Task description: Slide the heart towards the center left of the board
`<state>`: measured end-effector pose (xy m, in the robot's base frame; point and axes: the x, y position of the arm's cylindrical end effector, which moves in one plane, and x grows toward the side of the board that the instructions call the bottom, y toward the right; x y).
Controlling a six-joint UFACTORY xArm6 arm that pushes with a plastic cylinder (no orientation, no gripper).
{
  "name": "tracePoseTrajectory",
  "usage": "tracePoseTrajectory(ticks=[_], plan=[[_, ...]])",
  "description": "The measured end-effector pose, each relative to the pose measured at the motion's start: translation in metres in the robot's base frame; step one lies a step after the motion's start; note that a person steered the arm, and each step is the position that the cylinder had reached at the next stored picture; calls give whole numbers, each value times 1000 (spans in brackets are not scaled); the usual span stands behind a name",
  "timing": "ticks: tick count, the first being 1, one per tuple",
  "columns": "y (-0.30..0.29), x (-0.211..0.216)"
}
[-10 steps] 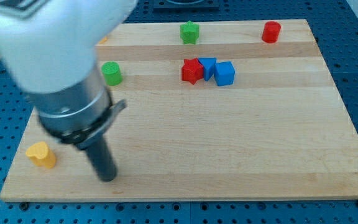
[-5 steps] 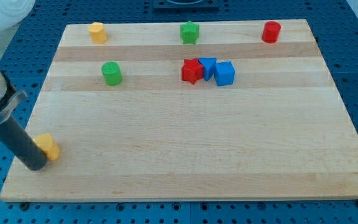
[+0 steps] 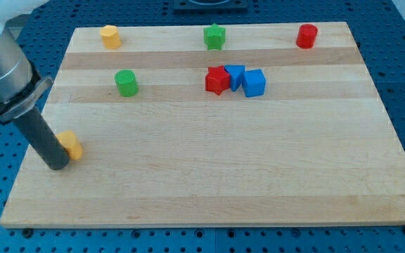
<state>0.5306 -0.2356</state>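
The yellow heart (image 3: 71, 145) lies near the board's left edge, a bit below mid-height. My tip (image 3: 56, 165) stands on the board right against the heart's left and lower side, and the rod hides part of it. The arm's grey body (image 3: 2, 70) fills the view's upper left.
A yellow hexagon (image 3: 110, 36), a green star (image 3: 215, 36) and a red cylinder (image 3: 306, 35) stand along the top edge. A green cylinder (image 3: 126, 82) sits at upper left. A red star (image 3: 217, 80) and two blue blocks (image 3: 235, 75) (image 3: 254, 83) cluster at upper centre.
My tip swung from right of the heart round to its left, then pushed it up and a little right along the left edge.
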Motion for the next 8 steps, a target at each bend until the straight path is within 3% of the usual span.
tracePoseTrajectory(ticks=[2,6,8], plan=[[15,-6],[13,-88],[13,-109]])
